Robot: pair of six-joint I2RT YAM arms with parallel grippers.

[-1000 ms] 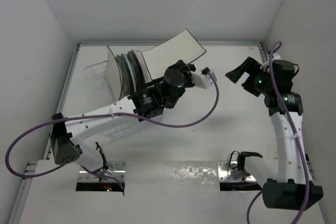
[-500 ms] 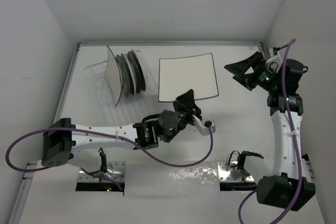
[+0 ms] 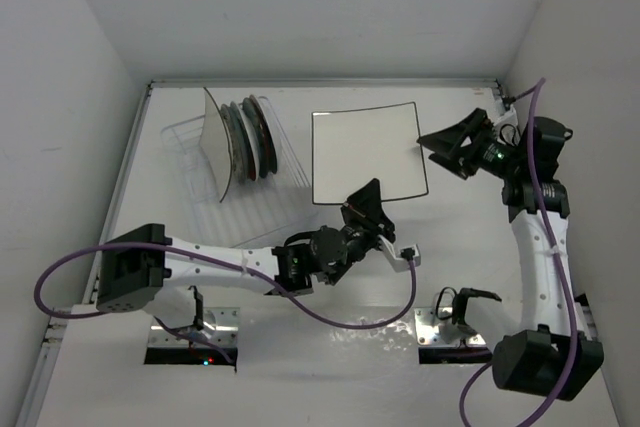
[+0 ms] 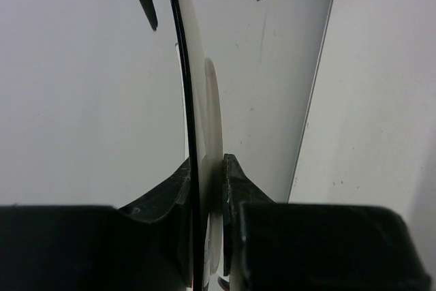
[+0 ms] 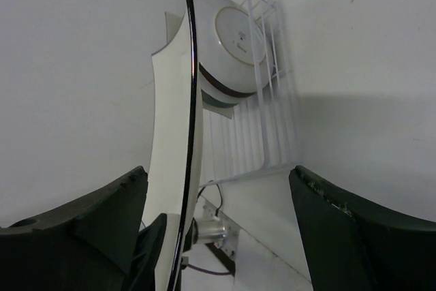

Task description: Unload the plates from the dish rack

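In the centre of the overhead view, a square cream plate [image 3: 365,147] is seen with its face turned up towards the camera, right beside the dish rack [image 3: 245,212] at the upper left. Its lower edge is clamped by the left gripper [image 3: 366,209]. In the left wrist view the plate is seen edge-on, with the two fingers [image 4: 235,189] pressed against both sides of the rim. The right gripper [image 3: 440,150] is positioned at the plate's right edge with its jaws spread wide. In the right wrist view the rim is shown running between the two fingers [image 5: 88,223] without being touched by either. In the rack, a second square plate [image 3: 222,147] is stood upright on edge, and round plates [image 3: 255,137] are leaned close beside it on its right. The rack is set on the white table [image 3: 470,247]. The held plate is lifted clear of the table.
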